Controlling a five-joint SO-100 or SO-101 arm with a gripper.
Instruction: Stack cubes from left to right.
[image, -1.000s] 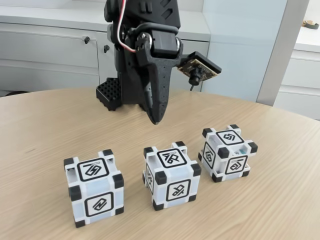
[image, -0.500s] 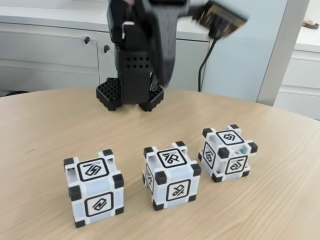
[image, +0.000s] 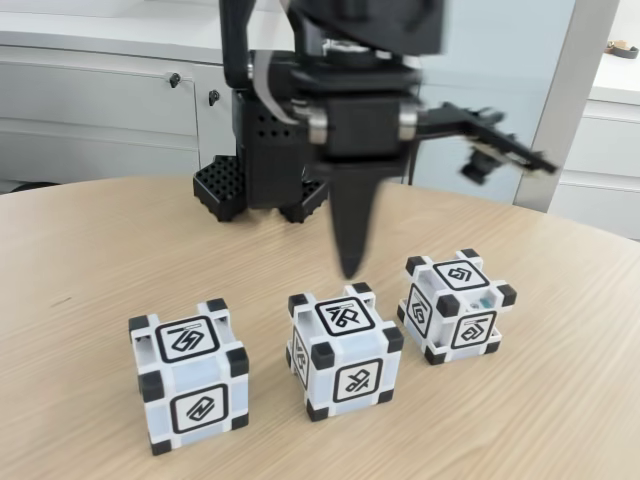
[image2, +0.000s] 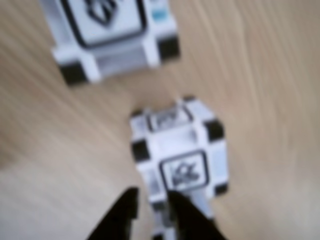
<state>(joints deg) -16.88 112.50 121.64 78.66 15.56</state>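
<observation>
left cube (image: 189, 381) seen on table (image: 80, 250), well left of gripper (image: 350, 268). middle cube (image: 342, 350) placed just below gripper tips; fingers (image2: 122, 215) slightly apart, nothing held. right cube (image: 456, 303) set near, right of gripper.

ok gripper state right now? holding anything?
Gripper: holding nothing, hanging above the middle white plastic cube with black corners. Fingers look slightly parted in the blurry wrist view; open or shut cannot be told.
</observation>
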